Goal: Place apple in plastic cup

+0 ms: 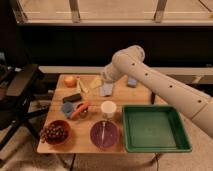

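Note:
The apple [70,81] is small, round and orange-red, and it sits at the far left corner of the wooden table [85,145]. The plastic cup [108,109] is white, upright and stands near the table's middle, beside the green tray. My gripper [100,79] is at the end of the white arm. It hangs over the far part of the table, right of the apple and behind the cup. It holds nothing that I can see.
A blue sponge [106,90] lies behind the cup. A carrot [80,110] rests on a blue bowl [67,109] beside a black block [71,98]. Grapes fill a brown bowl [54,132]. A purple bowl [104,134] is in front, a green tray [155,128] at right, a chair [20,92] at left.

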Robot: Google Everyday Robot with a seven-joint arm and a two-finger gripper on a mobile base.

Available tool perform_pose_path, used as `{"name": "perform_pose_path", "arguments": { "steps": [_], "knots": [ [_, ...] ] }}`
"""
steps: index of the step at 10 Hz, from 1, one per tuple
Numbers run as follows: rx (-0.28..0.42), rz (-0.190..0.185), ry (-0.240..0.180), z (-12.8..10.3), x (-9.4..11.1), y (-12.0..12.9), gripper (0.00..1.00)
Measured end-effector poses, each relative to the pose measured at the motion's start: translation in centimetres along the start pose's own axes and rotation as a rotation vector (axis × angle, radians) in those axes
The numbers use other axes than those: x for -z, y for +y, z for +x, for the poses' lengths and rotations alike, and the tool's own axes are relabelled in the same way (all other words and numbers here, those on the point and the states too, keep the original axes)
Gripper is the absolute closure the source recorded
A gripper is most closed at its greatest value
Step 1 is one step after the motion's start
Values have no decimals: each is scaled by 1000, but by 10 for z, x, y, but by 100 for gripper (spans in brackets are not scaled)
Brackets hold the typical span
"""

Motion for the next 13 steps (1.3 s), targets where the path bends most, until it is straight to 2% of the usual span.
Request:
{"name": "perform_pose_path", "arguments": {
  "steps": [1,5,7,9,11,13],
  "knots": [
    [3,4,3,7,-7,-4,27],
    [3,1,4,8,-8,-3,27],
    [2,-8,22,9,-12,-1,27],
    [12,-9,81,31,-34,-1,27],
    [15,-8,109,50,-56,3,27],
    [13,24,136,75,-100,-3,27]
  ]
}}
